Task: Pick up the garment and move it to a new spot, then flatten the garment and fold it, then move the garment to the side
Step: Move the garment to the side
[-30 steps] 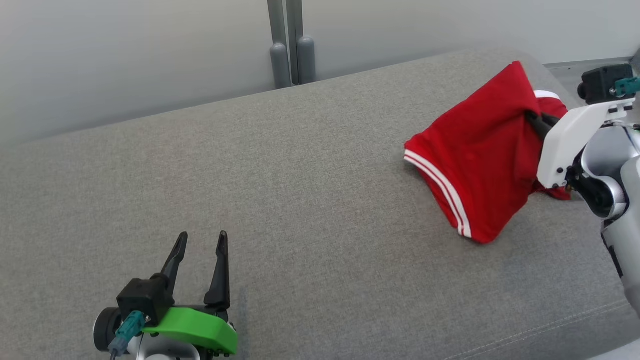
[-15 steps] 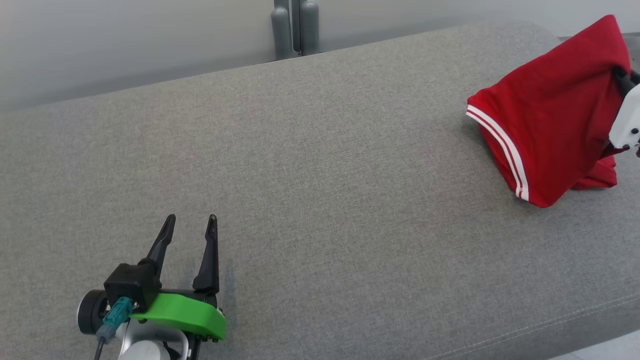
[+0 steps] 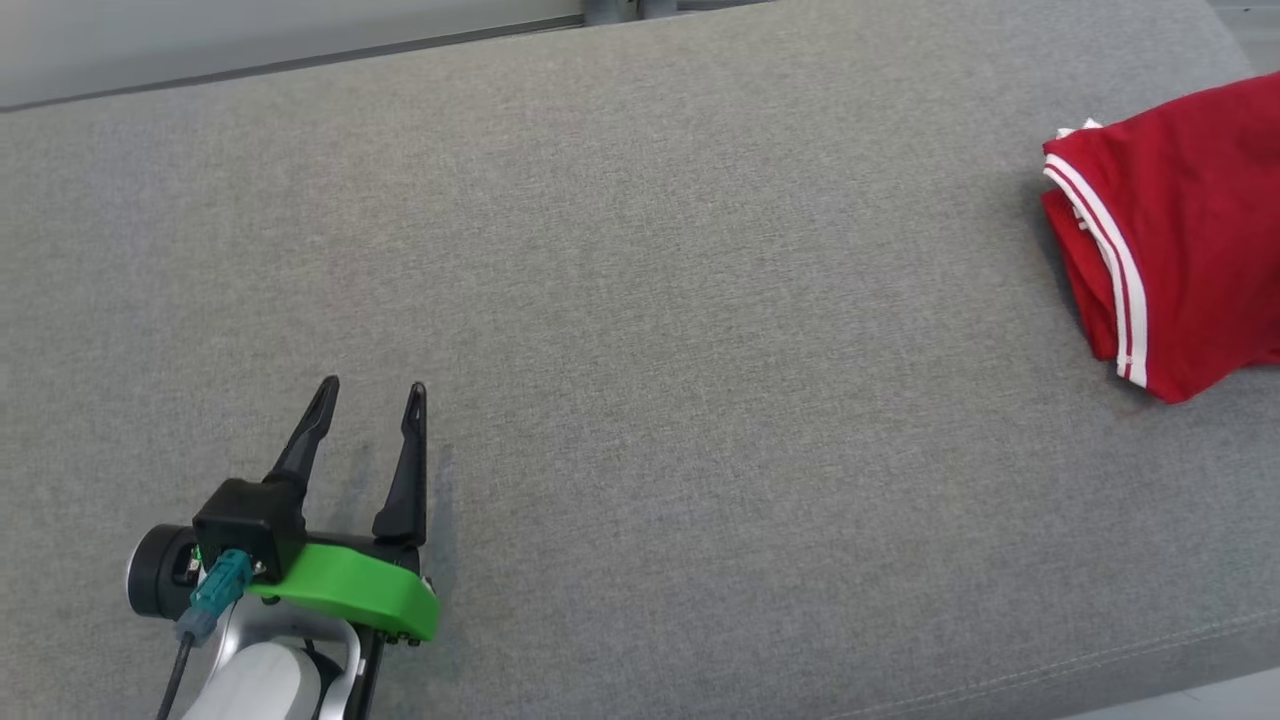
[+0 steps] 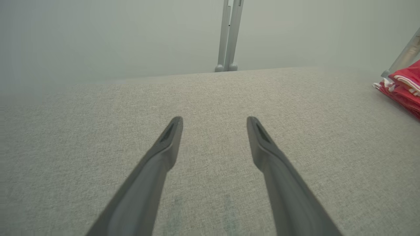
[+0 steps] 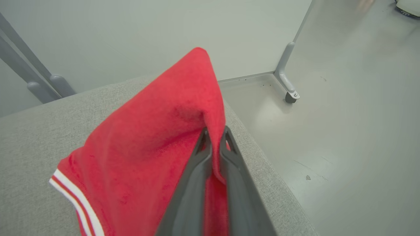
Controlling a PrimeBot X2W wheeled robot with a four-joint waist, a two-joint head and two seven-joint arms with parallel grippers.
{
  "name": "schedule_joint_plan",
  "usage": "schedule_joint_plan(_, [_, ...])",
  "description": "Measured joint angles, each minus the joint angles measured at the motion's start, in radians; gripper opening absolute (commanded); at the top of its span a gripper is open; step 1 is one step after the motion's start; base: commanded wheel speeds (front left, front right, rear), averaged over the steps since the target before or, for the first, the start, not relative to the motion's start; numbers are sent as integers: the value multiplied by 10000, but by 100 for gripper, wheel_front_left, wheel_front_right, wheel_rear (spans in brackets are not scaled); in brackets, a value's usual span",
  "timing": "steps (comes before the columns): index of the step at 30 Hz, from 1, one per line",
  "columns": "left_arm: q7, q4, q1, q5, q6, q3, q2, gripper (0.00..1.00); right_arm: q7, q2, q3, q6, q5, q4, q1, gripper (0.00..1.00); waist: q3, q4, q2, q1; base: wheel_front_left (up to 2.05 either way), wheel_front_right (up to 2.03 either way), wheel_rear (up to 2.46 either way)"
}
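The garment (image 3: 1190, 230) is red with white stripes along one hem and lies at the right end of the grey cushioned surface (image 3: 640, 300), running past the head view's right edge. In the right wrist view my right gripper (image 5: 215, 134) is shut on a fold of the garment (image 5: 157, 147), which rises in a peak above the fingertips. My left gripper (image 3: 370, 392) stands open over bare grey fabric at the lower left, far from the garment. In the left wrist view the left gripper (image 4: 215, 120) holds nothing, and a corner of the garment (image 4: 405, 88) shows at the far right.
The grey surface ends just right of the garment, with pale floor (image 5: 344, 131) beyond and below it. A partition post with a caster (image 5: 288, 73) stands on that floor. Grey upright posts (image 4: 229, 36) stand behind the far edge, in front of a pale wall.
The head camera has turned left and down, so the garment has slid to the right edge and the right arm out of frame. The garment's peak looks lower in the picture. The left gripper stays open.
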Motion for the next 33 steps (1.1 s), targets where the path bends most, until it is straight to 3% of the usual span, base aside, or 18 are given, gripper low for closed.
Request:
schedule_joint_plan(11, [263,-263,-47,98,88,-63,278,100,-1338,-322,-1755,2,-1850,1743,-518,0,518,795,0,0,0,0,0])
schedule_joint_plan(12, [305,-293,-49,98,92,-77,286,100,-1507,-318,-1914,2,-2082,1804,-533,22,548,831,0,0,0,0,0])
schedule_joint_plan(13, [314,-311,-48,100,98,-92,293,100,-1593,-280,-2061,0,-2234,1864,-550,100,569,862,0,0,0,0,0])
schedule_joint_plan(25, [470,-562,-4,109,345,-15,512,100,-2278,301,-2660,4,-3181,2414,-596,100,522,757,0,0,0,0,0])
schedule_joint_plan(33, [385,-453,41,33,284,-71,449,100,-2754,629,-1883,4,-3083,2495,-875,100,31,550,0,-1,0,0,0])
